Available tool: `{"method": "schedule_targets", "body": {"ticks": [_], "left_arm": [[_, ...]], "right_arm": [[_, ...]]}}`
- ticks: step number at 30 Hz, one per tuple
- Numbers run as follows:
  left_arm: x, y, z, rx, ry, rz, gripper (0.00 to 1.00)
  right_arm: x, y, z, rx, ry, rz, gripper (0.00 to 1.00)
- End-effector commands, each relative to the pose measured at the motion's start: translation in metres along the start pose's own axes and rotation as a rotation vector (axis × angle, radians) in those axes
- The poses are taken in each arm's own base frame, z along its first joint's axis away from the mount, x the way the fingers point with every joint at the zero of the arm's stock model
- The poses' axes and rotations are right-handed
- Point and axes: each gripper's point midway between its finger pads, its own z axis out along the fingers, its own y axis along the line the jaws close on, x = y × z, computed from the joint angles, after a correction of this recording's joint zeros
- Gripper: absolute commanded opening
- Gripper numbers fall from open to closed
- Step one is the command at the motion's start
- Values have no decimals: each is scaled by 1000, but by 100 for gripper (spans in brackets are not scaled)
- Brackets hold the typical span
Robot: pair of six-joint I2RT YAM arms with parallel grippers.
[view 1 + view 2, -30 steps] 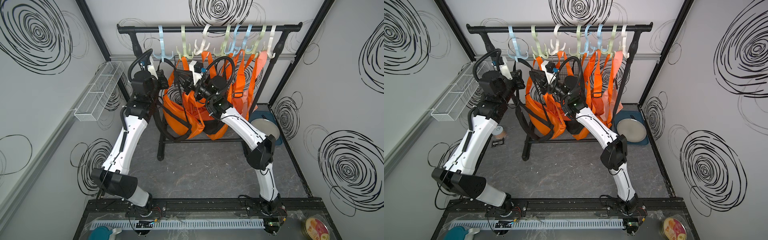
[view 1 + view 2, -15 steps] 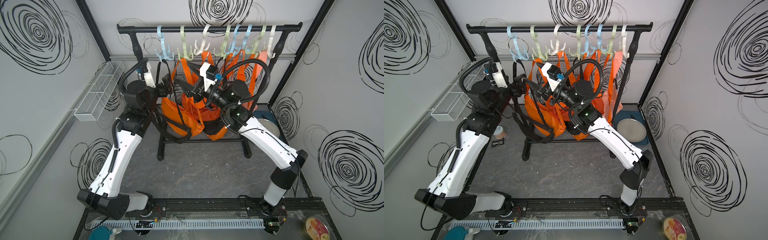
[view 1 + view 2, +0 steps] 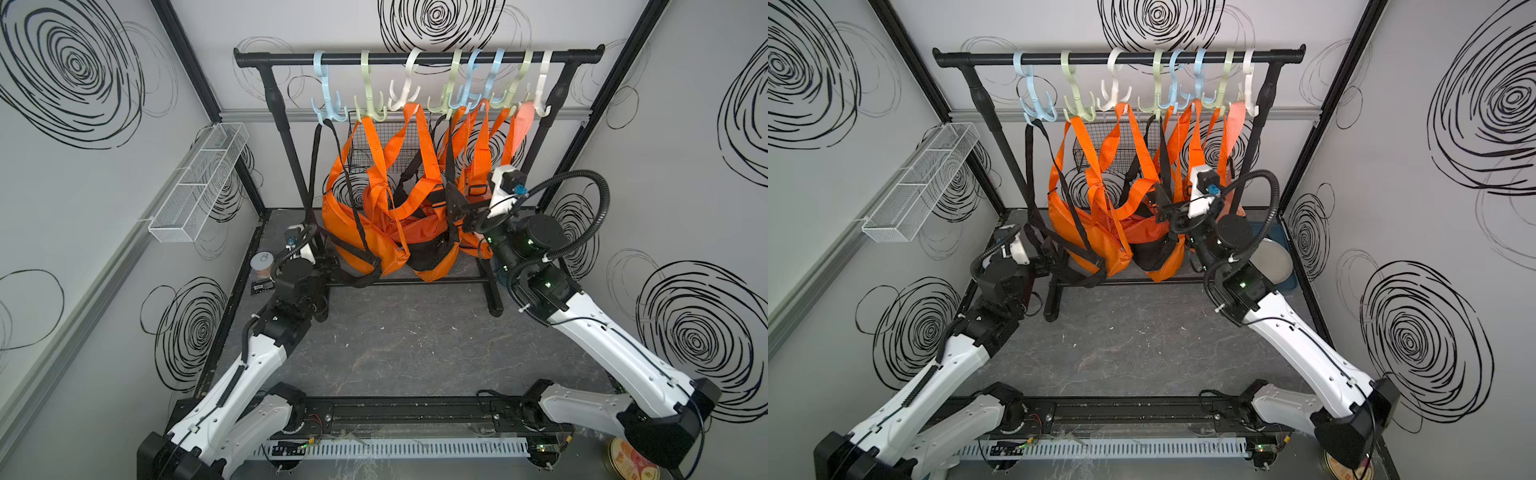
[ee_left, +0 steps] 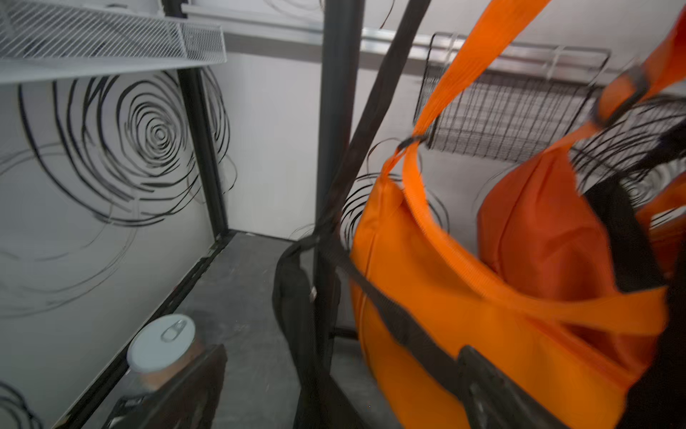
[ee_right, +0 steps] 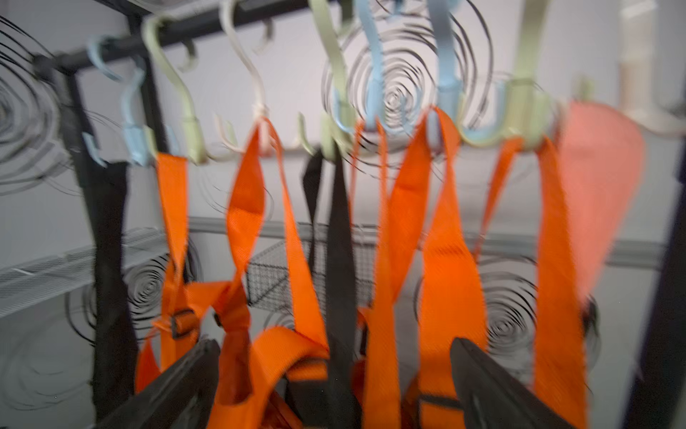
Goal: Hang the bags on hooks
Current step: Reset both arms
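the left gripper (image 4: 343,351) and right gripper (image 5: 334,343) are seen spread wide, nothing grasped. straps (image 5: 441,289) are draped between the jaws (blurred), so the orange bag (image 3: 357,241), hung on a hook (image 3: 368,97), could be snagged and dragged off in withdrawal.

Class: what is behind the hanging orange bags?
A black wire basket on the wall, and spiral drawings. The bags cover part of the basket and anything inside it.

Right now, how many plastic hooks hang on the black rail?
8 hooks in one row along the rail, from the left arm's side: light blue, green, white, green, blue, blue, green, white. None appears hidden.
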Motion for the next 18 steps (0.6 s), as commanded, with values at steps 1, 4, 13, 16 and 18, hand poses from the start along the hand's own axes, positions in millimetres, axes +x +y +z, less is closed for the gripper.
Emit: {"method": "schedule_targets", "body": {"ticks": [1,4,13,16,18], "left_arm": [[-13,34,-12,-147,-160,-79,99],[17,45,-7,-177,-108,-67,99],[87,66,16,-256,8,13,99],[88,77,26,-284,-4,11,99],[95,87,32,-329,-4,42,99]], "right_arm": [[71,-96,-34,342,119,31,100],[122,-160,-69,499,126,81,100],[247,-224,-76,640,357,16,100],[282,-224,-68,616,433,-41,100],[300,-223,-69,608,458,-31,100]]}}
